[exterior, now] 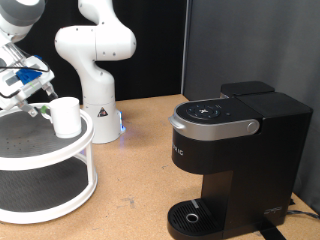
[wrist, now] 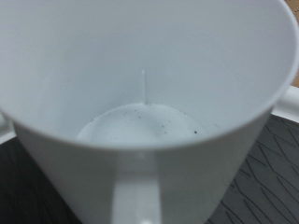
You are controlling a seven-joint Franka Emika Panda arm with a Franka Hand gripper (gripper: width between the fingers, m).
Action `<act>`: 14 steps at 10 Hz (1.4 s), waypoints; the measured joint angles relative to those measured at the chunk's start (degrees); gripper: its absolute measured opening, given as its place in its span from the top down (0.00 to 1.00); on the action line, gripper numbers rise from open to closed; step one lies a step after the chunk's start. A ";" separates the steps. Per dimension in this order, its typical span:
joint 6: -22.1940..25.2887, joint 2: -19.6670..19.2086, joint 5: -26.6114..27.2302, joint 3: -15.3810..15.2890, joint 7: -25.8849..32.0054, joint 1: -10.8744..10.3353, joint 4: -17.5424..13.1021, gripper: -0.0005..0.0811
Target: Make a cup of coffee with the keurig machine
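the gripper (exterior: 40, 98) sits beside the cup (exterior: 66, 116) on the round shelf (exterior: 60, 150) at far left, perhaps for grasping; whether its fingers grip, i cannot tell. the keurig machine (exterior: 232, 160) waits right.

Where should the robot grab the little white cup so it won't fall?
Probably by the rim wall. The cup stands upright with its mouth open on the round white shelf, so one finger could go inside and one outside, coming from above. The wrist view looks straight into the empty cup, with the handle facing the gripper beside it, another possible hold.
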State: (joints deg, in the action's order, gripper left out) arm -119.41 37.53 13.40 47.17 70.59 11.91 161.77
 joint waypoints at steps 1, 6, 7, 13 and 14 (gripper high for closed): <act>0.39 0.00 0.00 0.02 0.00 0.01 0.01 0.01; 0.60 0.16 -0.09 0.02 -0.04 0.14 0.49 0.33; 0.59 0.21 -0.04 0.01 -0.19 0.15 0.49 0.50; 1.38 5.01 0.73 -2.88 -6.14 1.61 -1.55 0.91; 2.96 6.43 0.92 -3.36 -7.71 1.84 -2.52 0.91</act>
State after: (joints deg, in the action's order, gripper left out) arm -116.45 43.96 14.33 43.81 62.88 13.75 159.25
